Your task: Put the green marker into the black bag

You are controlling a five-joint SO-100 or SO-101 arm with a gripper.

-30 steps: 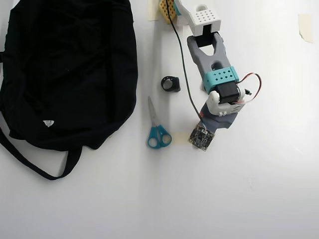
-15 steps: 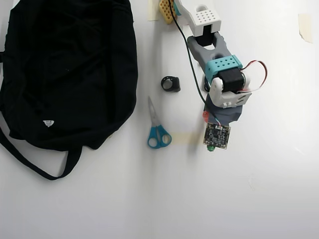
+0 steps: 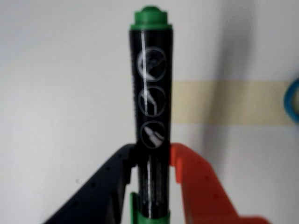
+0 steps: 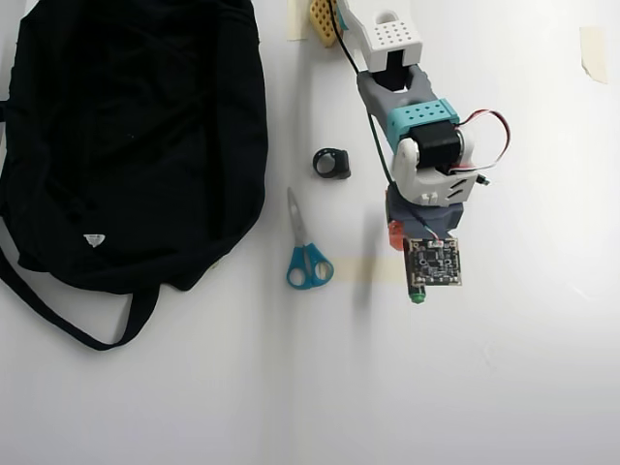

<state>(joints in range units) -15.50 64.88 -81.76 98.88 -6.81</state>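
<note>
In the wrist view the green marker (image 3: 152, 98) stands up the middle of the picture, dark barrel with white symbols and a green end on top. My gripper (image 3: 152, 158) is shut on it, a black finger (image 3: 110, 182) on its left and an orange finger (image 3: 198, 186) on its right. In the overhead view my gripper (image 4: 415, 266) sits right of centre, mostly hidden under the wrist camera board, and only the marker's green tip (image 4: 416, 297) pokes out below it. The black bag (image 4: 126, 136) lies at the far left, well apart from the arm.
Blue-handled scissors (image 4: 304, 250) lie between bag and arm, with a small black ring-shaped object (image 4: 331, 163) above them. A beige tape strip (image 4: 363, 270) runs under the gripper. The bag's strap (image 4: 68, 320) loops out at lower left. More tape (image 4: 594, 50) sits at the top right edge.
The arm has risen and turned a little, staying about where it was in the overhead view. The marker's green tip now shows below the camera board.
</note>
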